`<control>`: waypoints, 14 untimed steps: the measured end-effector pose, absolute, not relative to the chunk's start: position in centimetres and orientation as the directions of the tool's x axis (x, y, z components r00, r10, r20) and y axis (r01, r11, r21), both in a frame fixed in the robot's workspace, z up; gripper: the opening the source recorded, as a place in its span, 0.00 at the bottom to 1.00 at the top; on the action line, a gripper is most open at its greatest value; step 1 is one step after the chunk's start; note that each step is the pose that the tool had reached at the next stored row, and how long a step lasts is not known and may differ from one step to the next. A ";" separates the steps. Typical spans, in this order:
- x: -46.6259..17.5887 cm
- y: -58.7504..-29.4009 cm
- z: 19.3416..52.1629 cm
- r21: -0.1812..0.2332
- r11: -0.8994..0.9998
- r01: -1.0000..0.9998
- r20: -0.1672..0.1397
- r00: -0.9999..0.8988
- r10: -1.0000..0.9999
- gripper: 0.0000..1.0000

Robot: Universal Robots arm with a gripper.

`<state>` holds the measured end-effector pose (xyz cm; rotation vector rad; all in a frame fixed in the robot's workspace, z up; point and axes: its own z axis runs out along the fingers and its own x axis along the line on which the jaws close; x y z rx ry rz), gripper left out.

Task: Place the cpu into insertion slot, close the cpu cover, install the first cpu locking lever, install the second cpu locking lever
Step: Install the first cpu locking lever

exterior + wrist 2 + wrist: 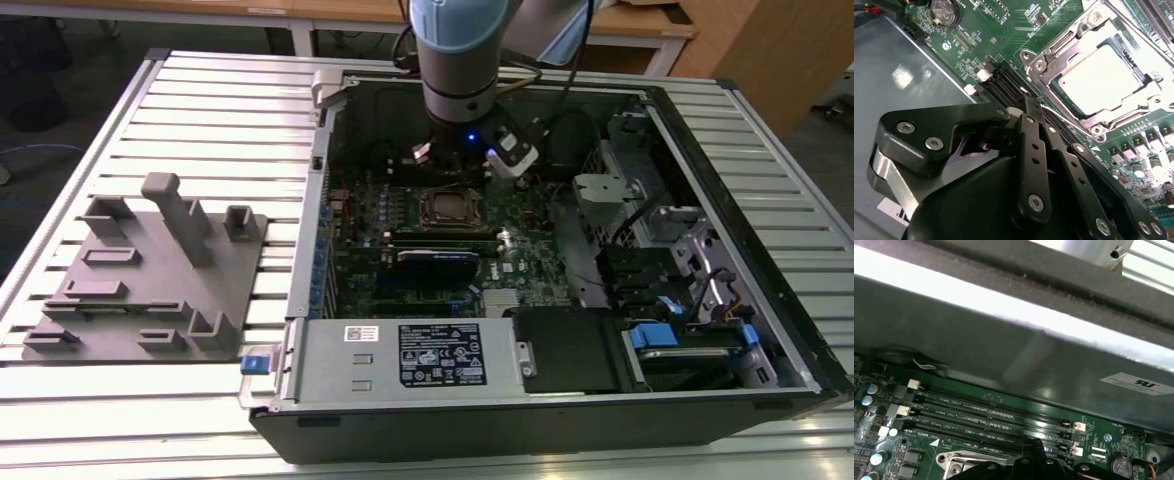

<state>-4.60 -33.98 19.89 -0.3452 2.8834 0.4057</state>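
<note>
Since the cpu [1099,75] already lies flat in the insertion slot [1038,60], its dull silver face level and framed on all sides, I judge that the chip itself wants no more holding. It is light, rigid and easily hurt on its underside.

The cpu cover [1081,37] appears to lie down around it. It is a thin stamped frame of bright steel with rounded corners and a cut-out middle. I take it for stiff yet a little springy, with sharp edges.

Along the socket's edge nearest me runs a locking lever [1059,114], a slim shiny wire. I expect it to be hard, springy and slippery, and to push back under load. The place to take it would be its bent free end, not the straight run.

My jaws are drawn together. The matte black fingertips [1030,112] meet just beside that wire and the long black memory slots [1004,85]. Whether they nip the wire I cannot tell.

Around them the green motherboard [1004,25] is glossy and thick with small, fragile parts.

In the exterior view my arm [461,60] reaches down into the open computer case [747,200], which sits on a ribbed metal bench [200,100].
</note>
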 end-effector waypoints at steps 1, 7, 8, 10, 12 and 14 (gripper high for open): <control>-4.6 -34.0 19.9 0.245 0.935 -0.258 -0.237 -0.951 -0.200 0.11; -4.9 -34.1 19.8 0.243 0.932 -0.269 -0.242 -0.947 -0.210 0.11; -4.9 -34.1 19.8 0.243 0.932 -0.269 -0.242 -0.947 -0.210 0.11; -4.9 -34.1 19.8 0.243 0.932 -0.270 -0.242 -0.947 -0.211 0.11; -5.0 -34.2 19.8 0.242 0.928 -0.282 -0.242 -0.944 -0.223 0.11; -5.0 -34.2 19.8 0.241 0.924 -0.297 -0.242 -0.940 -0.239 0.11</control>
